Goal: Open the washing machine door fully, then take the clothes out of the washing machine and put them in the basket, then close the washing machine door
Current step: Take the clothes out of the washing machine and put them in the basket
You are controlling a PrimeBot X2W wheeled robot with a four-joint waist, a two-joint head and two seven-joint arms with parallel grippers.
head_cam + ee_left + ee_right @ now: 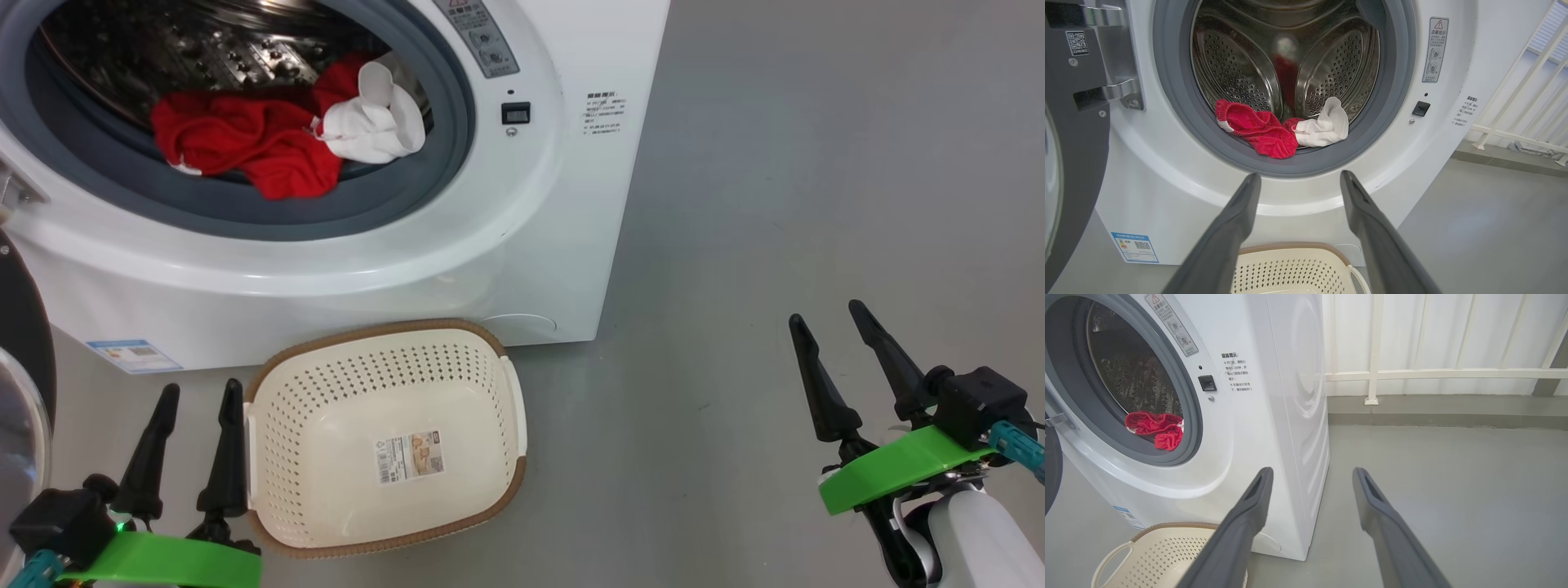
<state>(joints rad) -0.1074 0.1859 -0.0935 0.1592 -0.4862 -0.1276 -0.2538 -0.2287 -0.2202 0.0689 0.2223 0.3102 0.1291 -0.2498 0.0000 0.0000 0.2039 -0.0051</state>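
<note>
Leftmost, at 9 o'clock of the head view, the door [20, 327] stands swung open, with its black rim and glass at the edge. At 7 o'clock the left claw [202, 388] hovers with fingers spread, gripping nothing, just beside the basket's left handle. The washer [531, 245] takes up 11 to 12 o'clock. The clothes [261, 139], red with a white piece on their right, lie at 6 o'clock of the drum mouth, draped onto the grey ring. At 6 o'clock the basket [384, 331] sits on the floor [775, 204] at the washer's foot. At 4 o'clock the right claw [825, 313] is spread wide and empty, well apart from the basket.
</note>
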